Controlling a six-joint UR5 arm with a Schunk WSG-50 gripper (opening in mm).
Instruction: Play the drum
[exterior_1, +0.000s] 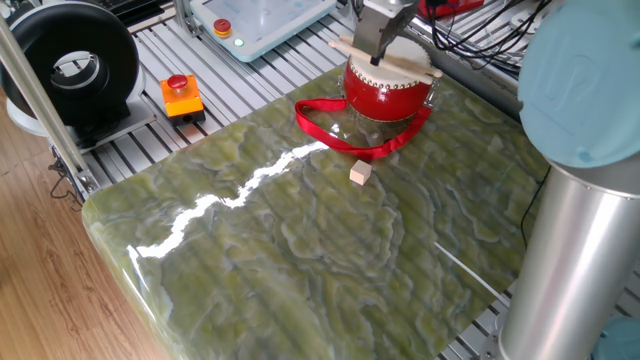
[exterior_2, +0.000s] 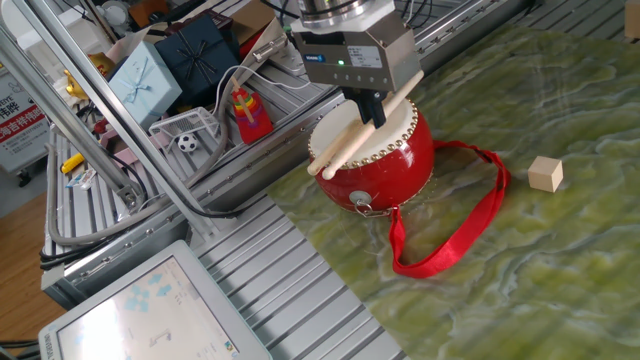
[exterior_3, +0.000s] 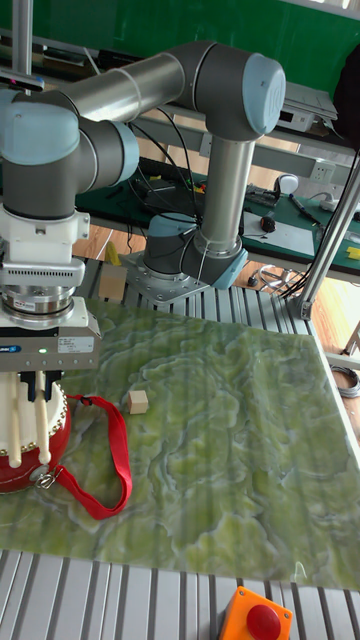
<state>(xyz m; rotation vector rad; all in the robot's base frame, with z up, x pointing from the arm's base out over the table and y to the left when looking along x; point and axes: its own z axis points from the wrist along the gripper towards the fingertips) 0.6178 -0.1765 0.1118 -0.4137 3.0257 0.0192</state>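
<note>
While the gripper (exterior_2: 368, 108) was clamped on a pale wooden drumstick (exterior_2: 352, 140), the stick was laid across the cream skin of the drum (exterior_2: 385, 160), which was set directly beneath the fingers at the edge of the green marbled table (exterior_1: 330, 260). A red ribbon strap (exterior_2: 460, 220) was looped out from the drum, and a small wooden cube (exterior_2: 545, 173) was placed well apart from the gripper, beyond that loop.

The arm bends down from about two o'clock, wrist vertical. The gripper (exterior_2: 373, 108) points straight down, fingers seemingly pinched together.
</note>
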